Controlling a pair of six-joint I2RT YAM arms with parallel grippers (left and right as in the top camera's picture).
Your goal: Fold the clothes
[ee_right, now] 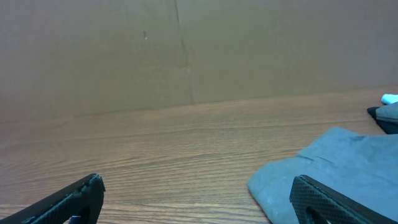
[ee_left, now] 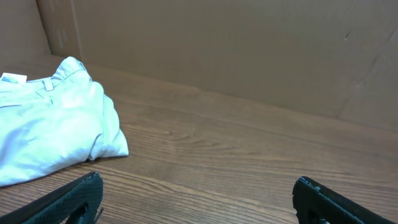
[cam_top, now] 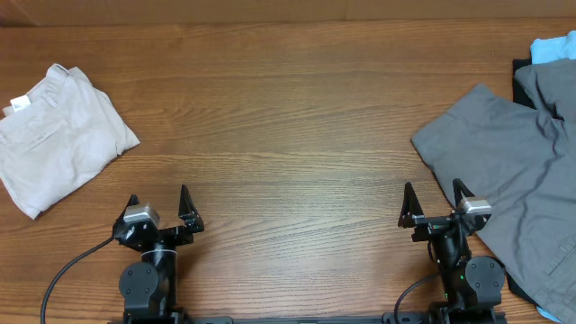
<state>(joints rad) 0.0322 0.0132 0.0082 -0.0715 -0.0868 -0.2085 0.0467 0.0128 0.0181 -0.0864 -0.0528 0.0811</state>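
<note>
The grey shorts (cam_top: 513, 171) lie spread and rumpled at the right end of the desk (cam_top: 288, 117), running off the right edge of the overhead view. The right claw (cam_top: 433, 193) stands wide open and empty, close to the shorts' near-left edge. The left claw (cam_top: 159, 202) is also spread wide and holds nothing. Folded beige shorts (cam_top: 54, 135) lie at the far left.
</note>
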